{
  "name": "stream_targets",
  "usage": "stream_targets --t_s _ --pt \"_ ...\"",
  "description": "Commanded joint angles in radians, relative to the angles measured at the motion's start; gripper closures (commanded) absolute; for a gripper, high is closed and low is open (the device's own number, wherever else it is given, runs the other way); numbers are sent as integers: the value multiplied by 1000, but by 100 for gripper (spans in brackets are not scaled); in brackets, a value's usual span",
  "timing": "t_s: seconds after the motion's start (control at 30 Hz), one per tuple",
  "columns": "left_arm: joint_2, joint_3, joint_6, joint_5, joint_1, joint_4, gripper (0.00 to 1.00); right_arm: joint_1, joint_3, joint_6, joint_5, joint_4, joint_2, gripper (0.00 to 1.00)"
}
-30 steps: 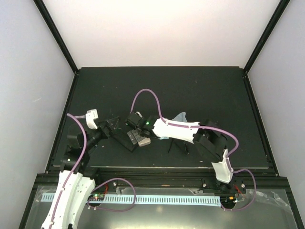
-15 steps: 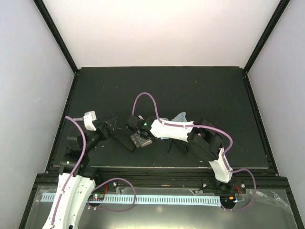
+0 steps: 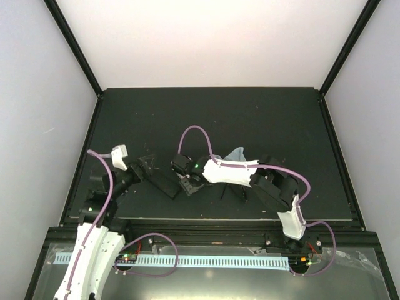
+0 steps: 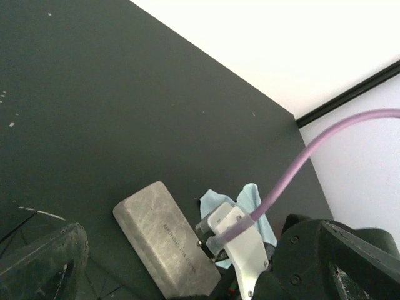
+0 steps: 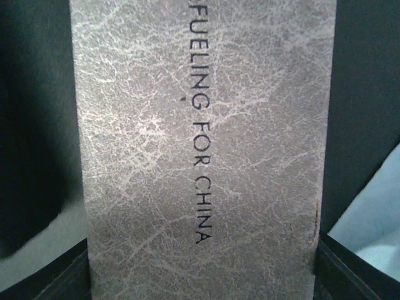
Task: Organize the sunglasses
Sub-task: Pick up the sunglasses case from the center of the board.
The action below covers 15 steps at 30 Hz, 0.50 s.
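Grey, crackle-grained material fills the right wrist view: it is an oblong grey case printed with "FUELING FOR CHINA" along its length. The right gripper sits directly over it, with its dark fingers showing at either long edge of the case. They are apart by the width of the case, but I cannot tell whether they actually press on it. From the left wrist view the case lies flat on the dark worktop.

A light blue cloth lies crumpled just beyond the right forearm. The left gripper has its fingers spread wide, one at each lower corner of its own camera view, and nothing is held between them. A black case lies just beside it, between the two grippers.

One pair of sunglasses shows only as thin dark lines on the worktop, near the front edge and just in front of the right forearm, apart from both grippers.
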Motion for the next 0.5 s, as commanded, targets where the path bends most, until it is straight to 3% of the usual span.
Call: stream_targets --t_s 0.0,0.23,0.47 --pt "76 -2 -75 94 6 114 1 -25 -40 -9 -76 74 -114 46" --pt "296 -28 -169 250 5 368 1 -158 -43 -32 -271 89 -227 45" --pt "629 -51 -332 362 -61 791 2 -282 -62 65 -537 180 -291 45"
